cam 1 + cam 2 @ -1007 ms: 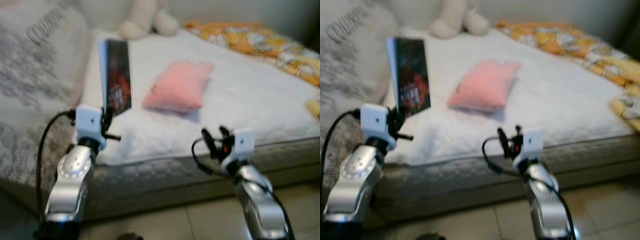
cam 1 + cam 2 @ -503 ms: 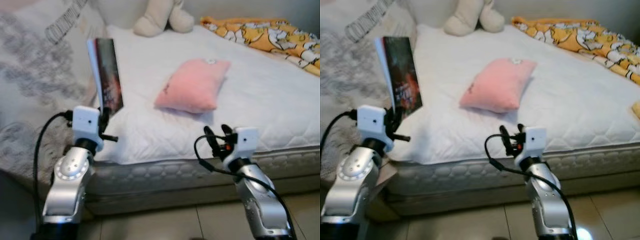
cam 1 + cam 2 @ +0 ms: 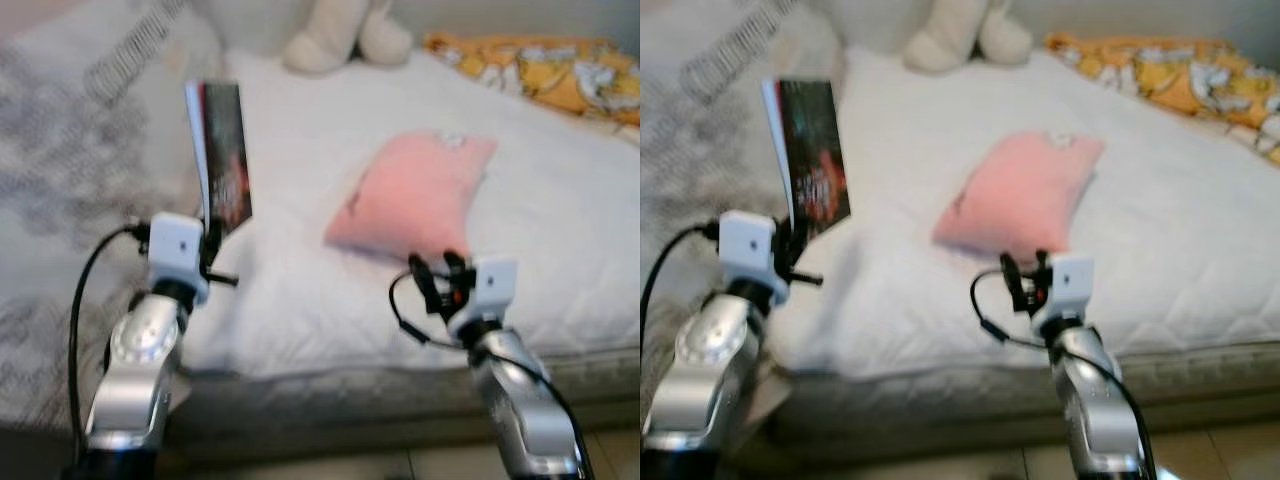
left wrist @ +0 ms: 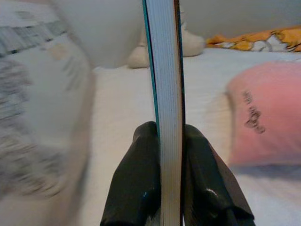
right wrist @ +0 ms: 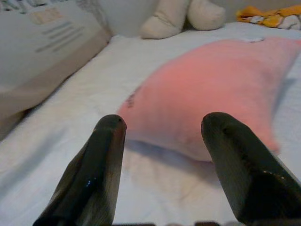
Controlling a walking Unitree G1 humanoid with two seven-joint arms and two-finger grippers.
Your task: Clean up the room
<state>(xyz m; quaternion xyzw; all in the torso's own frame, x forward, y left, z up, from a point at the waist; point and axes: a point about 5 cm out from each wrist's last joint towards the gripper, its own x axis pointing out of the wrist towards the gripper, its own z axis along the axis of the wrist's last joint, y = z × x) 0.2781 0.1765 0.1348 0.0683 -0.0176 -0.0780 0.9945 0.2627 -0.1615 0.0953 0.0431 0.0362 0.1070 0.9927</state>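
My left gripper (image 4: 170,141) pinches a dark-covered book (image 3: 222,155) upright by its lower edge, at about ten o'clock in my head view, over the near left corner of the white bed (image 3: 560,230). My right gripper (image 5: 162,127) is spread wide and holds nothing, aimed at the pink pillow (image 3: 415,190) just beyond it, near centre. Since half a second ago my view has closed in: the mattress edge sits lower and the pillow looms larger. A cream plush toy (image 3: 960,30) rests at twelve o'clock, an orange blanket (image 3: 540,70) at two.
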